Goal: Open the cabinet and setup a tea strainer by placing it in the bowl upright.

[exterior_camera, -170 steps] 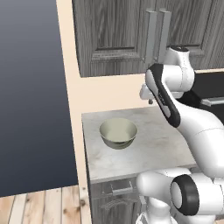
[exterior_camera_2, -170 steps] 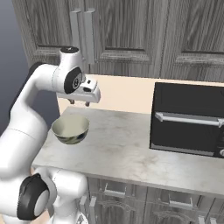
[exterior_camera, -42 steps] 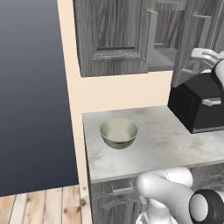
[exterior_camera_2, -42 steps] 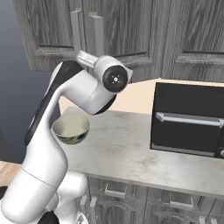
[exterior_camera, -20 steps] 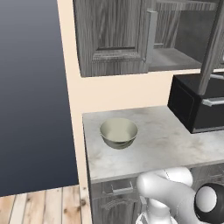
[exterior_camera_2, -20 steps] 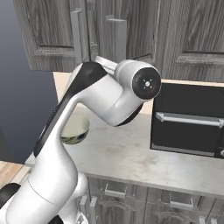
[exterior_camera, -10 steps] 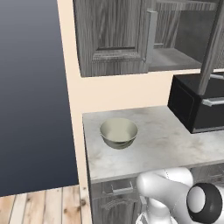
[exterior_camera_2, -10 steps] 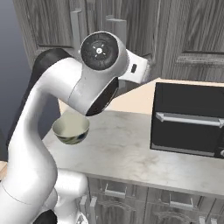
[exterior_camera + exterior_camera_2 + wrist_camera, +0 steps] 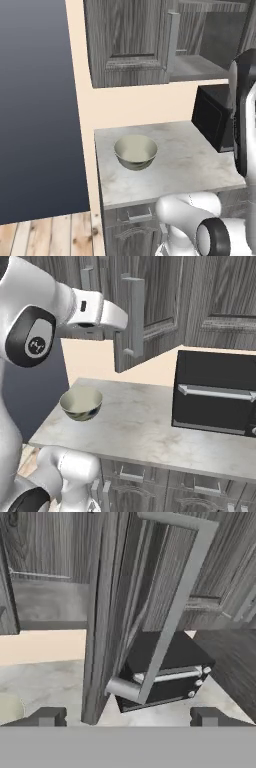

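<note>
Cabinet [image 9: 150, 301] door swung out edge-on, its bar handle [image 9: 170, 612] just ahead between the jaws; shelf behind. Gripper [image 9: 127, 716] spread wide, holding nothing. Bowl [image 9: 135, 152] on counter [image 9: 190, 165] below, left of jaws.

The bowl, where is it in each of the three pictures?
Left base view: the bowl sits on the counter, left of middle.
Right base view: it sits at the counter's left end, below the swung-open cabinet door.
Hand view: just a pale sliver at the lower left edge may be the bowl; I cannot tell.
Shared landmark: the black microwave-like box stands on the same counter in all three.
</note>
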